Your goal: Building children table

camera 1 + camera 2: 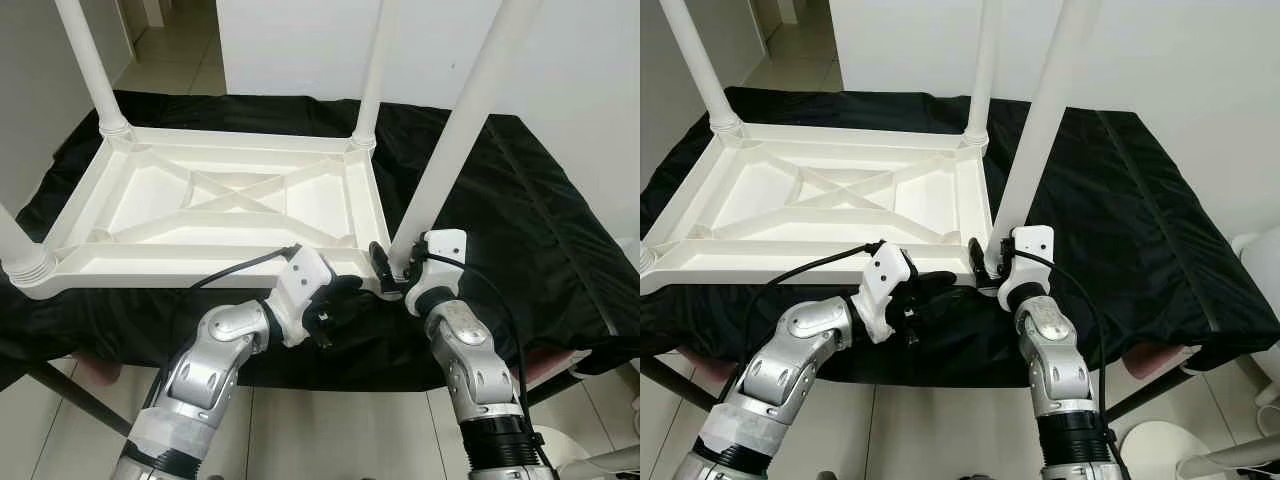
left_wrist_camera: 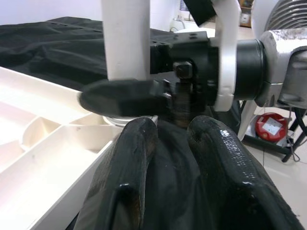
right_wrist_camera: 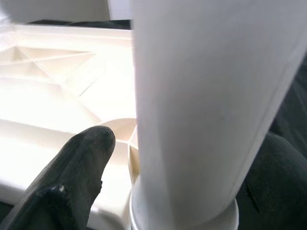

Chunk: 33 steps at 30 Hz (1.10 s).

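While the white plastic children's table top lies underside-up on the black-draped desk so its sockets face upward, right end effector has its open fingers around the near-right white tubular leg at its base, apparently to seat it; left end effector, fingers slightly parted and empty, waits beside.

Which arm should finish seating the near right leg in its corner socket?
Right. The right gripper already has its open fingers around the near right leg at its base; the left gripper sits beside the tabletop rim, holding nothing.
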{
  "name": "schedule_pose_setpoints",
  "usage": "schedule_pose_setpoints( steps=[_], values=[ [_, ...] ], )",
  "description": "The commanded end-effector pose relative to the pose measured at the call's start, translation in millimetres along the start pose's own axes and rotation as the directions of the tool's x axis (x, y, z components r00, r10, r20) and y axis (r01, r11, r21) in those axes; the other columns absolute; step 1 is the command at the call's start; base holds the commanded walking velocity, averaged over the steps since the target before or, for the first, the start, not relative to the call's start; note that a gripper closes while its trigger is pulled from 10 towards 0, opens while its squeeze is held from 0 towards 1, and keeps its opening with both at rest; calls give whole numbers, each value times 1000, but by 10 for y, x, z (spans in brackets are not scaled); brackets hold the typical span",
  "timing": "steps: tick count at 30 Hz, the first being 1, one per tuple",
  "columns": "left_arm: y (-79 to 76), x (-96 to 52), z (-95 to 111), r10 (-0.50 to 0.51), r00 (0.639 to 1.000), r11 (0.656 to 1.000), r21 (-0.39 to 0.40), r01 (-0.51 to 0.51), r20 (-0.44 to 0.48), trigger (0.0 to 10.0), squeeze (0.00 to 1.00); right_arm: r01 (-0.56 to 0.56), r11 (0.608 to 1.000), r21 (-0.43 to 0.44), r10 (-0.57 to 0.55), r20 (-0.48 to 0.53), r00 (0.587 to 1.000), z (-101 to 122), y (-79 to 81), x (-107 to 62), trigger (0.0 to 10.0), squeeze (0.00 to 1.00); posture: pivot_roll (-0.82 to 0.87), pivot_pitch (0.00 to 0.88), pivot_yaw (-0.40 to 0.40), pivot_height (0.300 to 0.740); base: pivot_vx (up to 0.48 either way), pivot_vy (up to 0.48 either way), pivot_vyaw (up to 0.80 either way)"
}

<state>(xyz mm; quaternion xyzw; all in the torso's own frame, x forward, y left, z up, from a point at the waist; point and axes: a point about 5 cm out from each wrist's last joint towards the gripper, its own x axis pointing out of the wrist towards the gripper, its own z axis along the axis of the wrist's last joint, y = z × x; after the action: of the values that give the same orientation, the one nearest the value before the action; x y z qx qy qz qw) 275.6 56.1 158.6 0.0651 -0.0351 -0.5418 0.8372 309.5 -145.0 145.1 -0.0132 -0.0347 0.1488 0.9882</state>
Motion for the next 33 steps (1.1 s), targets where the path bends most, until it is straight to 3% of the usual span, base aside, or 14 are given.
schedule_pose_setpoints(
  steps=[1,3,9,15,16,17,20,21,22,23,24,32,33],
  values=[
    [24,18,-17,57,998,998,10,-57,-12,10000,0,-72,997,-24,72,5,997,-64,-69,-29,10000,0,-19,38,-43,740,0,0,0],
    [29,25,-20,52,999,999,18,-51,-16,10000,0,-143,988,-58,144,19,989,-43,-181,-23,10000,0,-19,38,-39,740,0,0,0],
    [33,34,-15,51,999,998,22,-50,-17,10000,0,-241,966,-91,243,3,970,23,-293,59,10000,0,-16,38,-39,740,0,0,0],
    [32,40,-11,53,999,998,22,-52,-15,10000,0,-279,953,-118,277,-32,960,17,-360,126,10000,0,-12,38,-41,740,0,0,0],
    [32,41,-9,54,998,998,22,-54,-14,10000,0,-293,949,-114,290,-42,956,7,-375,141,7922,0,-10,38,-43,740,0,0,0],
    [31,41,-8,55,998,998,22,-55,-13,10000,0,-303,946,-119,299,-53,953,-3,-386,152,5059,0,-10,38,-43,740,0,0,0],
    [32,41,-7,55,998,998,23,-55,-13,10000,0,-315,941,-122,311,-55,949,-13,-398,162,5059,0,-8,40,-45,740,0,0,0],
    [35,41,-6,57,998,998,23,-57,-13,10000,0,-326,938,-119,321,-59,945,-24,-405,168,2902,0,-6,42,-47,740,0,0,0],
    [35,41,-6,57,998,998,23,-57,-13,10000,0,-326,938,-119,321,-59,945,-24,-405,168,2902,0,-6,42,-47,740,0,0,0],
    [35,40,-5,59,998,998,23,-59,-12,10000,0,-340,933,-119,334,-67,940,-45,-412,171,627,0,-6,44,-47,740,0,0,0],
    [36,37,-5,62,998,998,22,-62,-12,10000,0,-350,931,-108,343,-77,936,-74,-416,166,0,0,-3,47,-49,740,0,0,0],
    [44,20,-4,73,997,997,21,-73,-11,10000,0,-373,925,-72,365,-106,925,-157,-420,141,0,0,-3,56,-48,740,0,0,0],
    [45,18,-3,74,997,997,20,-74,-11,10000,0,-365,929,-62,358,-97,929,-153,-421,141,4824,0,-3,58,-49,740,0,0,0]
  ],
)
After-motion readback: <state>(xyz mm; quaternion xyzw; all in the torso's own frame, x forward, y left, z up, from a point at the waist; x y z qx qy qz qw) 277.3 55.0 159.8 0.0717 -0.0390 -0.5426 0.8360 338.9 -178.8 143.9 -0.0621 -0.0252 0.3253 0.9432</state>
